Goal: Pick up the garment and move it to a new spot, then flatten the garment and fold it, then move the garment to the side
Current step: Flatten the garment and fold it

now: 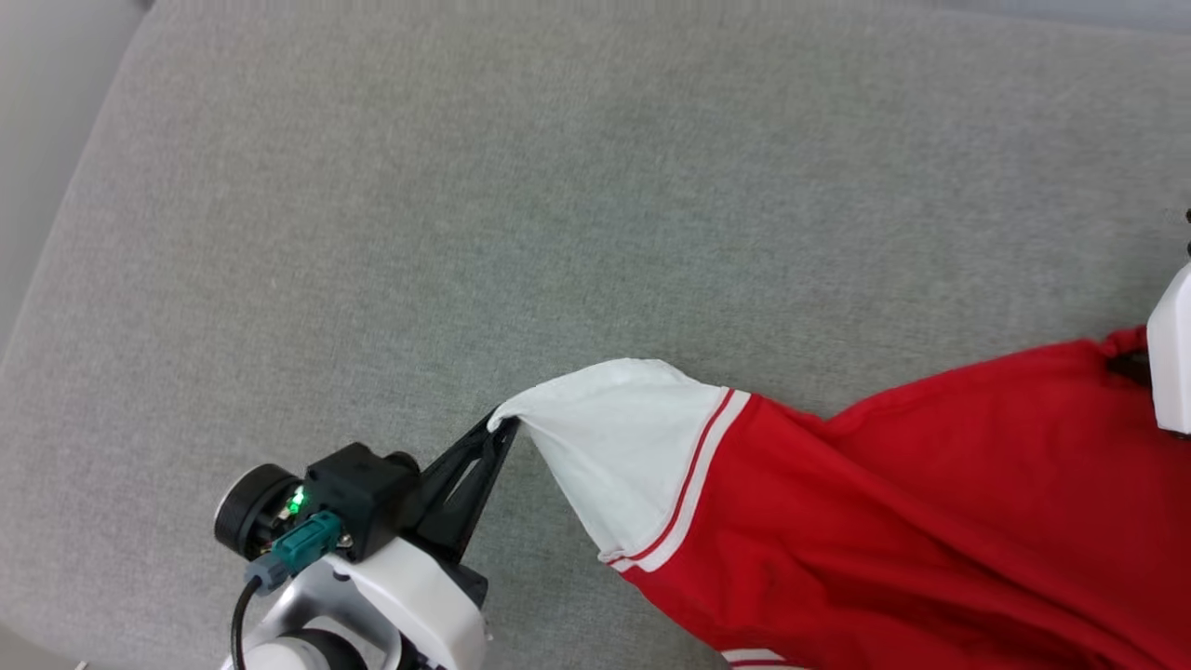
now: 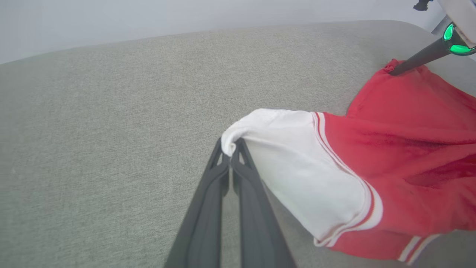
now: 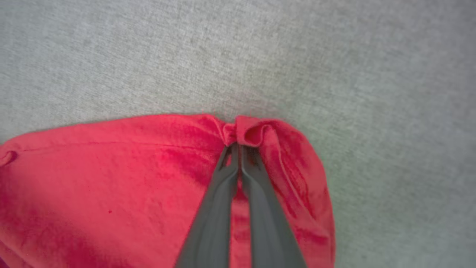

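Note:
The garment (image 1: 884, 521), a red jersey shirt with a white striped-trim sleeve, is stretched across the grey cushion at the lower right. My left gripper (image 1: 502, 426) is shut on the tip of the white sleeve (image 2: 290, 163), with its tips (image 2: 231, 147) pinching the fabric. At the far right my right gripper (image 3: 238, 143) is shut on a bunched red edge of the garment (image 3: 111, 178). Its white wrist housing (image 1: 1174, 358) shows at the right edge, and its dark finger (image 2: 420, 59) reaches the red cloth. Lettering on the shirt is hidden.
A grey fabric cushion (image 1: 521, 186) spreads wide behind and to the left of the shirt. Its rounded left edge (image 1: 65, 233) drops off beside a pale floor strip. A pale wall (image 2: 148, 18) lies beyond the cushion.

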### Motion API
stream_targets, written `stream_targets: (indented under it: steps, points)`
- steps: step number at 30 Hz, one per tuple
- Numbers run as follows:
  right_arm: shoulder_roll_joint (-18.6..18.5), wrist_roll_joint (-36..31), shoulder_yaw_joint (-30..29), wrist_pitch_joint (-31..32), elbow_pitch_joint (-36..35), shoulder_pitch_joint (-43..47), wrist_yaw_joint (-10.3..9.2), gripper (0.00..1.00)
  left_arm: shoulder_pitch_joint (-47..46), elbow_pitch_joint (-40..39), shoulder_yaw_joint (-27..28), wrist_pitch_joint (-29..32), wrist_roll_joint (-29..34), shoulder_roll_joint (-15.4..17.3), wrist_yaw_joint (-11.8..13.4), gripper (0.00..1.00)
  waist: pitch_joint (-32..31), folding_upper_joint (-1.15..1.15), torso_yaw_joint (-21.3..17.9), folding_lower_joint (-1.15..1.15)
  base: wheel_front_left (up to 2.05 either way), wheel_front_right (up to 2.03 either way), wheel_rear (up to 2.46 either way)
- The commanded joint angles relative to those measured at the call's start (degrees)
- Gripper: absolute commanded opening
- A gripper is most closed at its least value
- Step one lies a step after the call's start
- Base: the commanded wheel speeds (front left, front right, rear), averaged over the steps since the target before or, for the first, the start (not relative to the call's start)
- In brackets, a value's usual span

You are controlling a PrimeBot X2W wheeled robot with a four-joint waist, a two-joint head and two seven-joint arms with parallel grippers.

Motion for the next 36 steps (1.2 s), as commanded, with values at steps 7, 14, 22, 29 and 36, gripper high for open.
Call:
stream_targets:
  steps: [7,14,22,29,36]
  points:
    - [-0.8,3.07,1.09,-5.37,1.23,-1.26,-0.02,0.0,-0.45,-1.71,1.89,0.66,0.18,2.61,0.54,0.0,-8.19,0.0,-4.58,-0.01,0.0,0.0,0.0]
    - [-1.72,6.13,1.23,-8.83,-2.25,-2.04,-0.02,0.0,-0.65,-4.25,5.35,0.68,-0.14,4.96,1.75,0.0,-13.35,0.0,-7.42,-0.01,0.0,0.0,0.0]
    - [-0.39,8.36,-0.23,-13.43,-7.58,-3.67,-0.02,0.0,-4.0,-7.28,10.56,1.75,-0.48,8.54,2.48,0.0,-16.99,0.0,-9.89,-0.01,0.0,0.0,0.0]
    - [1.03,7.98,-0.34,-18.25,-12.72,-5.22,-0.02,0.0,-10.73,-10.3,17.02,1.98,3.25,12.82,4.81,0.0,-19.59,0.0,-12.32,-0.01,0.0,0.0,0.0]
    - [3.22,7.16,-0.21,-23.13,-18.22,-7.89,-0.02,0.0,-17.61,-12.6,21.79,2.78,5.84,16.36,5.94,0.0,-20.68,0.0,-14.92,-0.01,0.0,0.0,0.0]
